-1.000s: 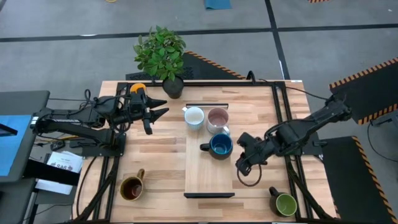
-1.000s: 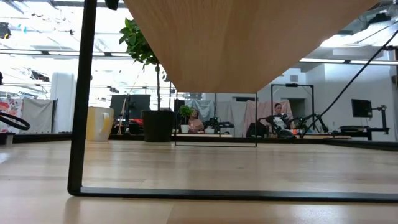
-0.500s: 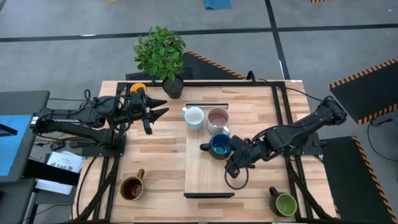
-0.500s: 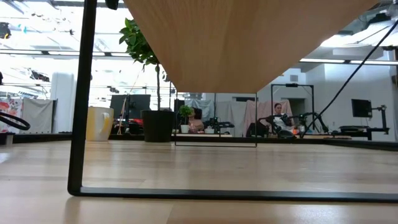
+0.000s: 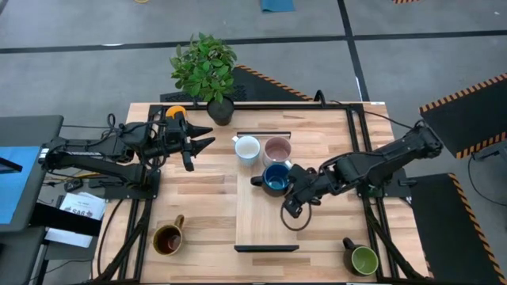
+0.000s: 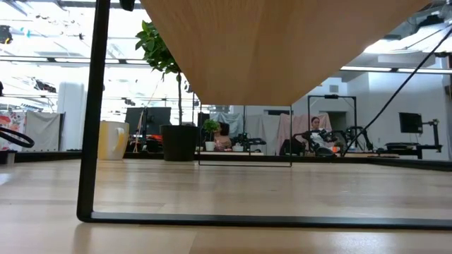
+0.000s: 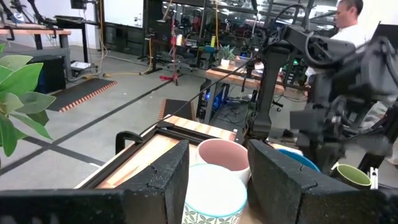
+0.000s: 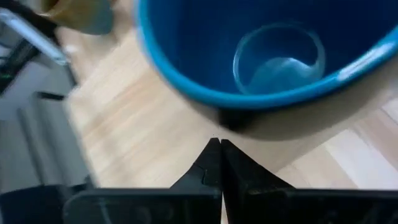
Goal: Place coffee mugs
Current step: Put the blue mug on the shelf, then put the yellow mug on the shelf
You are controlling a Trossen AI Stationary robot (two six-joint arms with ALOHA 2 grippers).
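High view | right gripper [image 5: 291, 196] fingers pressed together, empty, tips just beside the dark blue mug [image 5: 276, 179] on the light board [image 5: 268, 229] | mug sits below the pink mug [image 5: 278, 150] | left gripper [image 5: 204, 136] spread apart, hovering beside white mug [image 5: 248, 147].

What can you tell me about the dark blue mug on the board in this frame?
The dark blue mug is round, glossy like glazed ceramic, blue inside too, upright and empty. It stands mid-board on the light wooden board, its handle pointing toward the left arm's side. It sits just below the pink mug, about touching it. The right gripper, fingers shut, is close beside it; contact is unclear.
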